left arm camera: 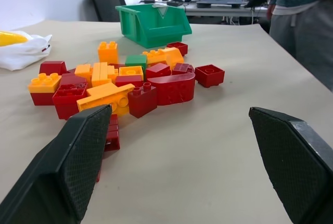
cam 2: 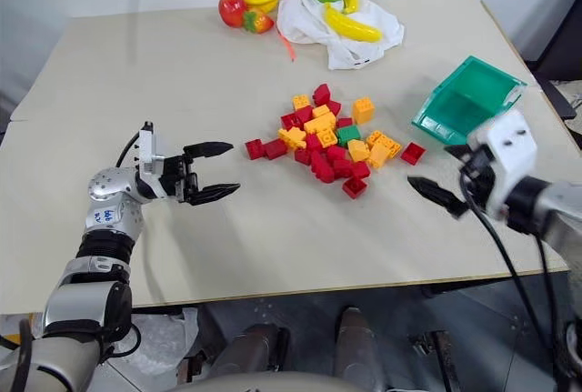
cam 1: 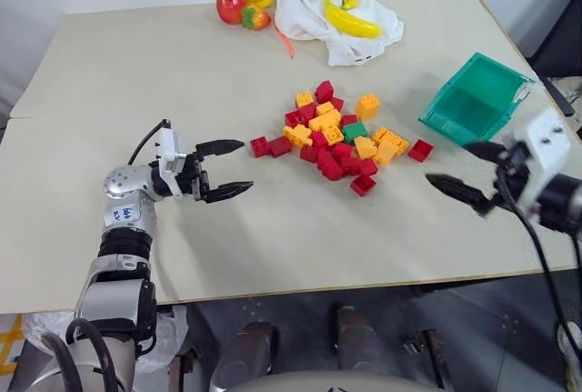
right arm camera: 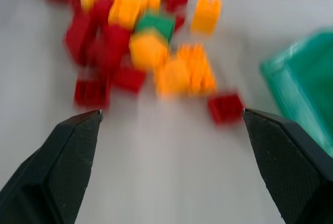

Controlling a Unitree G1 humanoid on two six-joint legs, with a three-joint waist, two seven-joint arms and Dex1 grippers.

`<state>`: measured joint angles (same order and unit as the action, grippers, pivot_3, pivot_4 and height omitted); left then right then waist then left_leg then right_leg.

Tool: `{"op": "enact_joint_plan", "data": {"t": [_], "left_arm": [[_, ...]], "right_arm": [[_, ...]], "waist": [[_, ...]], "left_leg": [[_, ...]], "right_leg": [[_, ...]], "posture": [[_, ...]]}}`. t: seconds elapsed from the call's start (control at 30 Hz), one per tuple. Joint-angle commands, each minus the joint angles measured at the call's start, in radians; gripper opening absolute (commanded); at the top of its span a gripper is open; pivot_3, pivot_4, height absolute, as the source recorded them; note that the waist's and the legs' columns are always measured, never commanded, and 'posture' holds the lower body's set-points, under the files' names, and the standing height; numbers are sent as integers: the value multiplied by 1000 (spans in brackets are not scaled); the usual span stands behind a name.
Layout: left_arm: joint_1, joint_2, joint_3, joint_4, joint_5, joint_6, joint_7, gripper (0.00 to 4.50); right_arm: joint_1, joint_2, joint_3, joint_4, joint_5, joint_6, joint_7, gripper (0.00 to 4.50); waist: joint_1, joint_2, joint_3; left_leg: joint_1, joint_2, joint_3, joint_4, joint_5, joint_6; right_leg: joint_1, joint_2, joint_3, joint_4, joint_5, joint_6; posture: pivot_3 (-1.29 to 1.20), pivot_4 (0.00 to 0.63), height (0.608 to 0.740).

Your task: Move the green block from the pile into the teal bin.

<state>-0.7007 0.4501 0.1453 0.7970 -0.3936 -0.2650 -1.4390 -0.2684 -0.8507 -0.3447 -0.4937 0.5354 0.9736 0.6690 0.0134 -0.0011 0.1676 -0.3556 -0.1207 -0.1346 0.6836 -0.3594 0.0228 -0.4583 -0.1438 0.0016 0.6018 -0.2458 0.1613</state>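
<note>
Right in the middle of the desk [cam 1: 136, 55] sits the pile [cam 1: 338, 137] of red and orange bricks, and the green block [cam 1: 355, 131] is tucked in near its centre, hemmed in by an orange brick on the near side and red ones around it. So it's not in the teal bin [cam 1: 473, 99] yet, which sits just right of the pile, upright with its open side facing up.

My right pincer [cam 1: 466, 174] is spread wide with nothing in it, hovering near the desk's right edge, closest to both block and bin. My left pincer [cam 1: 225, 170] is open and empty too, just left of the pile.

I'd go in with the right one from above, fingers straddling only the green block. Neighbours are touching it, so a sloppy close could drag an orange brick along.
</note>
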Motion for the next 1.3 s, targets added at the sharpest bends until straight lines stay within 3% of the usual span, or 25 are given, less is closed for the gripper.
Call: {"op": "enact_joint_plan", "data": {"t": [0.03,0.13,0.33,0.7,0.77,0.87,1.03,1.3], "left_arm": [[4,6,11,-38,-8,-4,6,4500],[10,3,11,-52,-8,-1,13,4500],[21,4,16,-76,-12,0,26,4500],[92,8,28,-164,-25,17,69,4500],[103,10,29,-180,-27,22,75,4500],[112,12,30,-195,-28,29,83,4500],[112,16,23,-208,-23,43,93,4500],[84,1,-32,-277,13,109,150,4500]], "right_arm": [[-171,97,140,118,-63,30,-131,4484],[-332,198,265,279,-128,19,-191,4484],[-566,378,381,634,-223,-5,-254,4484],[-754,494,475,1076,-358,-175,-207,4484],[-767,491,497,1088,-369,-165,-167,4484],[-769,485,492,1062,-377,-160,-144,3886],[-766,466,449,933,-351,-103,-127,2265],[-681,375,378,585,-294,-42,-86,2175]], "waist": [[-1,-1,1],[-9,-1,1],[-21,-1,1],[-46,-1,1],[-48,-1,0],[-49,-1,0],[-48,-1,0],[-43,-1,0]], "left_leg": [[0,1,0,0,0,0],[-2,0,2,0,0,0],[-3,0,2,-1,0,1],[-3,-1,2,0,-1,2],[-2,-1,2,0,-1,2],[-2,0,2,0,-1,2],[-2,-1,2,1,-1,2],[-3,-1,3,0,-1,2]], "right_leg": [[0,1,0,0,0,0],[-2,1,2,2,2,1],[-4,1,1,1,2,0],[-4,0,0,2,2,0],[-4,0,0,3,2,0],[-4,1,0,3,2,0],[-4,0,1,4,2,0],[-5,0,1,4,2,0]], "posture": [[0,150,740],[0,150,740],[0,150,740],[0,150,740],[0,150,740],[0,150,740],[0,150,740],[0,150,740]]}}
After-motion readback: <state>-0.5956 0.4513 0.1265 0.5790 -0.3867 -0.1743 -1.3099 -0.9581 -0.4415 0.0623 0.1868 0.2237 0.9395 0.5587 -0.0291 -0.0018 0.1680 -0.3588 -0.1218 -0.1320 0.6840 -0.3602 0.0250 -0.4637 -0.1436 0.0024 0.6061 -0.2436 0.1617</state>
